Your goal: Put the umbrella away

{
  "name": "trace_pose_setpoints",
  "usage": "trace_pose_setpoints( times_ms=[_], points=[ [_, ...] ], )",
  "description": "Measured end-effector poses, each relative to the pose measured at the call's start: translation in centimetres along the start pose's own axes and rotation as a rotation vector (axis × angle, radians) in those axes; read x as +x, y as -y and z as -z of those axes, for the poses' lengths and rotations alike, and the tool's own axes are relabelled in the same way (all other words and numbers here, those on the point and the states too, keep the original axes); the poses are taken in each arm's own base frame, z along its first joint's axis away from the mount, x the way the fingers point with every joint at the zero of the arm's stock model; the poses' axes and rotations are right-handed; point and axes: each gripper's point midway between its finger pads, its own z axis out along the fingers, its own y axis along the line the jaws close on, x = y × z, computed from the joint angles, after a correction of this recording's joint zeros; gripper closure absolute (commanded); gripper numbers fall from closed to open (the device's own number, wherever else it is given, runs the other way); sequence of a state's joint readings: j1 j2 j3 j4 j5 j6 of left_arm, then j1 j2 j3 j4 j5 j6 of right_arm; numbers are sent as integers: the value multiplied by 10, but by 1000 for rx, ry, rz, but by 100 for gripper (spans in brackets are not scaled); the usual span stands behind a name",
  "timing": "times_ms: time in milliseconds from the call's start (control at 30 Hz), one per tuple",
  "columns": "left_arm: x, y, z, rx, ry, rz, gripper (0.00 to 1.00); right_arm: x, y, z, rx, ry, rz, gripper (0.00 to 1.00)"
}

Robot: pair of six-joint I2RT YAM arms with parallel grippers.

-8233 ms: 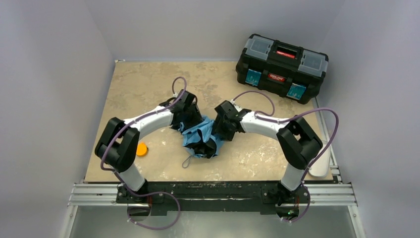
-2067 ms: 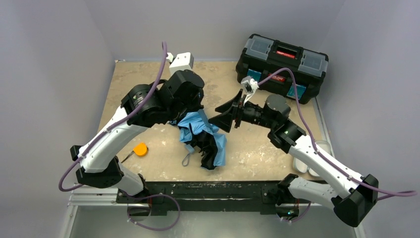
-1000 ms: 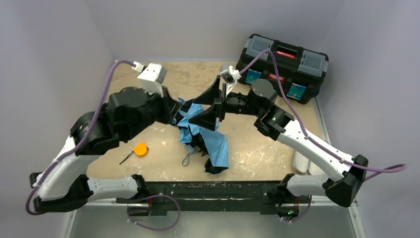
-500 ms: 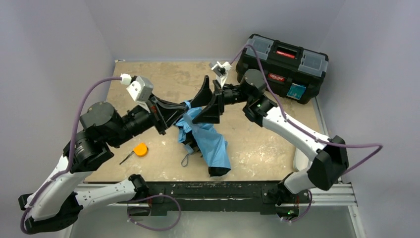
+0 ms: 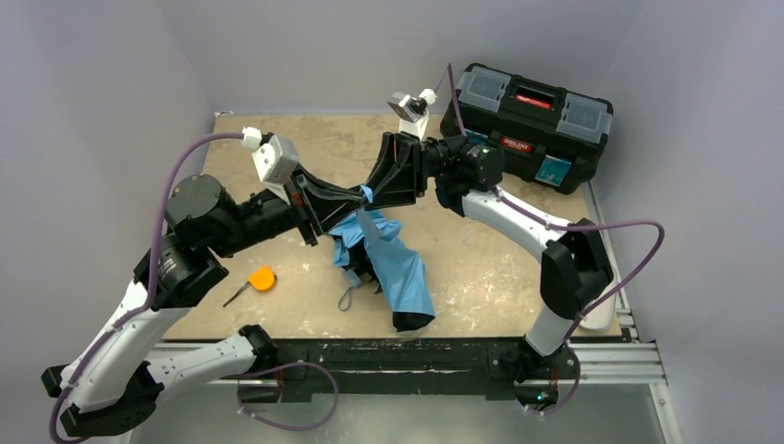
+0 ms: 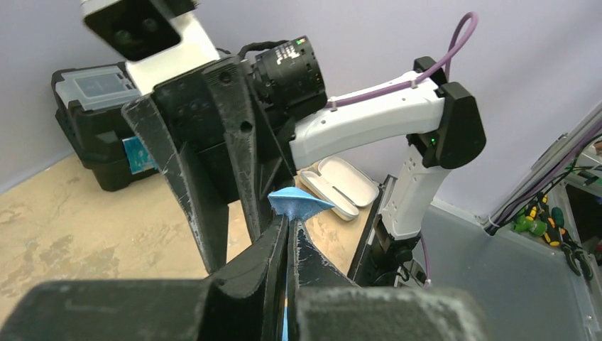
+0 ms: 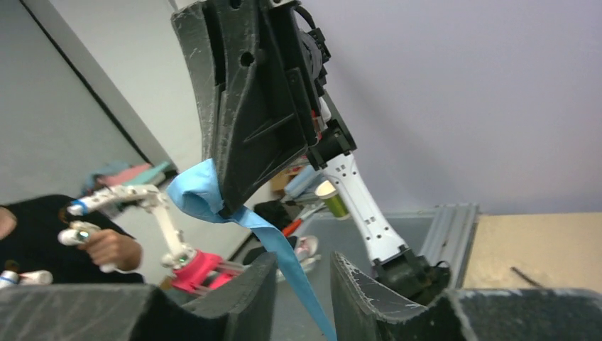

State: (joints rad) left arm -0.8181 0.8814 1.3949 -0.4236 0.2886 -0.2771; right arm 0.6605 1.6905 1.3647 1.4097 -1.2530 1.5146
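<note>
Closing in, top view: right pincer (image 5: 379,190) has risen from the worktop and narrowed from about half open. It now sits nose to nose with left pincer (image 5: 354,197) above mid-worktop (image 5: 277,148). Left is clamped shut on a corner of the umbrella (image 5: 393,268) canopy. The rest hangs loose down to the worktop at 6 o'clock. Looks like a handover or a stretch before folding, so early days. Toolbox (image 5: 527,116) at 1 o'clock, lid shut, contents unseen.

Left wrist: blue tip pinched between its own fingers. Oblong case (image 6: 337,186) lies open, nothing visible inside.

Right wrist: blue strip runs between its jaws, gap either side, not yet pinched.
</note>
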Motion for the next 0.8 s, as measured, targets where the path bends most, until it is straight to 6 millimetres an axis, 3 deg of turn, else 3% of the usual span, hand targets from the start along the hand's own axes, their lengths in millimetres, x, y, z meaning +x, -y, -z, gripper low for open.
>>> trace_pose_setpoints(
  times_ms=[100, 333, 600, 800],
  points=[
    [-2, 1, 0, 16, 6, -4, 100, 1, 4, 1, -10, 2, -88, 67],
    [0, 2, -4, 37, -4, -4, 100, 1, -1, 0, -22, 1, -172, 56],
    [-2, -1, -5, 38, 2, -5, 100, 0, -10, -7, -48, -9, -180, 65],
    [-6, 0, -5, 44, 17, 2, 100, 2, -13, -11, -59, -14, -192, 65]
  ],
)
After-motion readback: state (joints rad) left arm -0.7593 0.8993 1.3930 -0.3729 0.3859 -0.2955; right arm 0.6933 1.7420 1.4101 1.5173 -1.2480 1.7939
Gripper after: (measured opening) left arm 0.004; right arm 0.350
